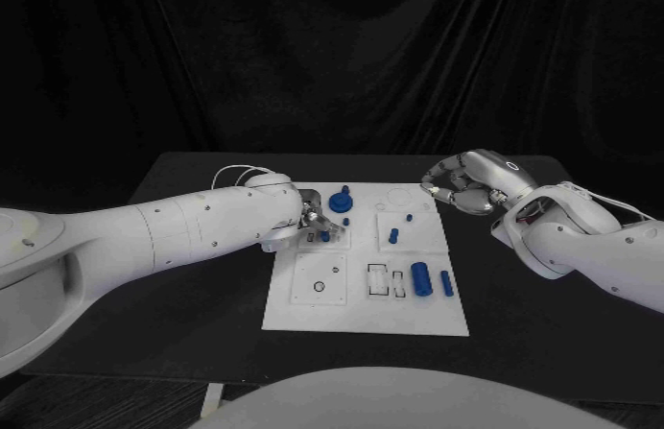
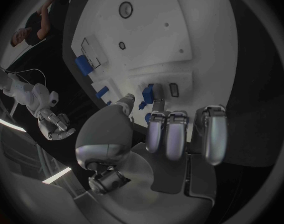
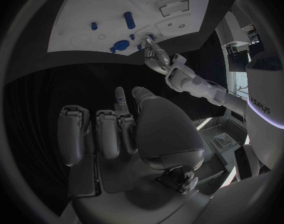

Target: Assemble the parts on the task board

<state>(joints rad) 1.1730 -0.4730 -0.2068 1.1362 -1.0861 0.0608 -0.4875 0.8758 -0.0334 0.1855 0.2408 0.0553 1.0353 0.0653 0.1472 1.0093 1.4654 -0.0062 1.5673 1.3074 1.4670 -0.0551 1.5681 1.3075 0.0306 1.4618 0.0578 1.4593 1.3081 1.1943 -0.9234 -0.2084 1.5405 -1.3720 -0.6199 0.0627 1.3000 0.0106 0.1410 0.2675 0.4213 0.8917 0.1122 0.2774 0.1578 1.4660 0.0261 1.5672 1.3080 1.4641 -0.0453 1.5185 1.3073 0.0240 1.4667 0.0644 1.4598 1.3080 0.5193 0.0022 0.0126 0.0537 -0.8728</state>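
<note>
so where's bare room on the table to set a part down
Bare black table lies right of the task board, below the right hand. It is crowded at the board's upper left, where the left hand works among blue parts.

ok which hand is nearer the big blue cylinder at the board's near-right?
Left. The left hand is over the task board, up and left of the blue cylinder. The right hand hovers off the board's far right corner, farther away.

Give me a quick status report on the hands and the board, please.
Left hand over the task board, fingers at a small blue part. Right hand curled, empty, off the board's far right corner. Nothing in the way.
</note>
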